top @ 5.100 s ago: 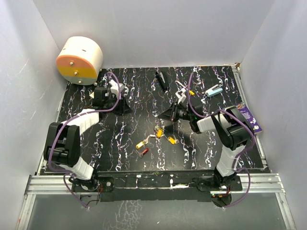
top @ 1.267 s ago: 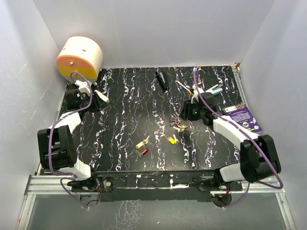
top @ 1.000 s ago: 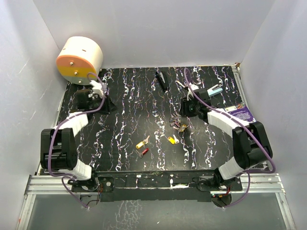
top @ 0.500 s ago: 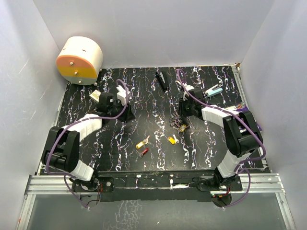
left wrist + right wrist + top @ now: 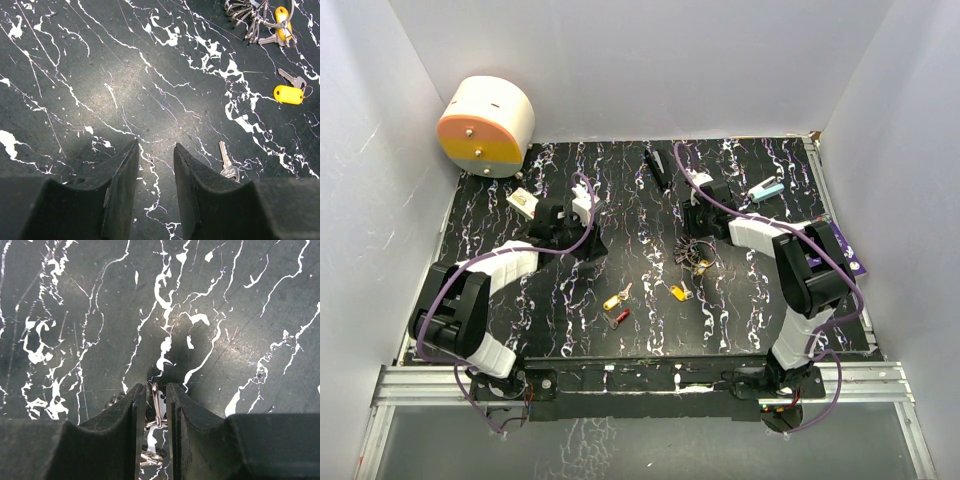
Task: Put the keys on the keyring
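Note:
The keyring (image 5: 691,255), a silver ring with a fanned bunch of plain keys, lies mid-table. It also shows in the left wrist view (image 5: 256,16) with a yellow-headed key (image 5: 283,15) on it. My right gripper (image 5: 694,237) is over it. In the right wrist view the jaws are closed to a narrow slot with keys of the bunch between them. Loose keys lie nearer me: a yellow one (image 5: 613,300), a red one (image 5: 623,316) and another yellow one (image 5: 677,292), also in the left wrist view (image 5: 288,93). My left gripper (image 5: 593,244) is open and empty above bare table (image 5: 156,150).
An orange-and-cream drum (image 5: 485,125) stands at the back left. A black pen-like tool (image 5: 658,168) lies at the back middle, a teal object (image 5: 767,190) and a purple card (image 5: 842,246) at the right, a small white block (image 5: 523,200) at the left. White walls surround the table.
My left arm has swung from the back-left corner towards the middle of the table. My right gripper has moved left and settled over the keyring.

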